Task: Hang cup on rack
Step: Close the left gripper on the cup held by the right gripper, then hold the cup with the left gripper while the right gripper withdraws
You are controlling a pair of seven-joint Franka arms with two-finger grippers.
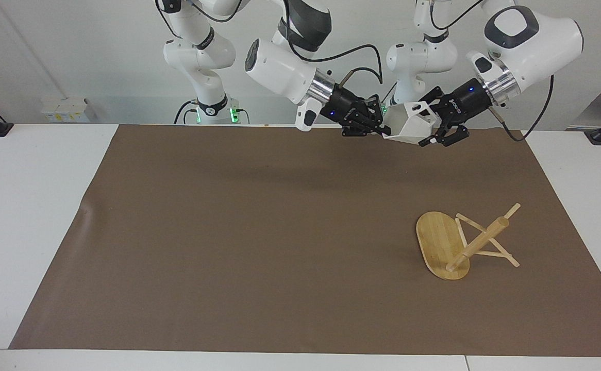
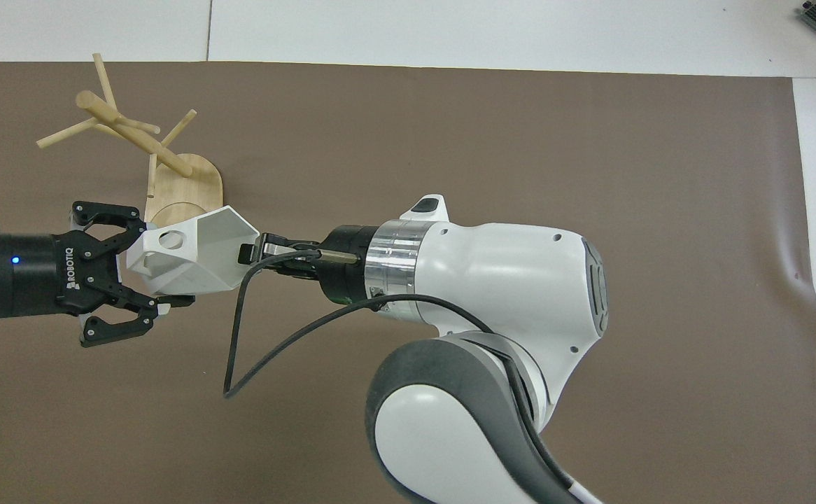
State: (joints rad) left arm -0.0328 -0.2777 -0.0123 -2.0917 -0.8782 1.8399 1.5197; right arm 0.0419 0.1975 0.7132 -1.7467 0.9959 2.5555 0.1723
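white cup (image 1: 410,125) held in mid-air above the brown mat (image 1: 259,232), pinched at one side by right gripper (image 1: 380,129), at the other by left gripper (image 1: 431,135): apparently a handover. rack (image 1: 465,242) upright toward left arm's end.

plain white cup (image 1: 410,126), pale yellowish bamboo rack (image 1: 460,242) at about 5 o'clock, flat brown mat (image 1: 259,237), white table (image 1: 17,216), black grippers on white arms with grey joints
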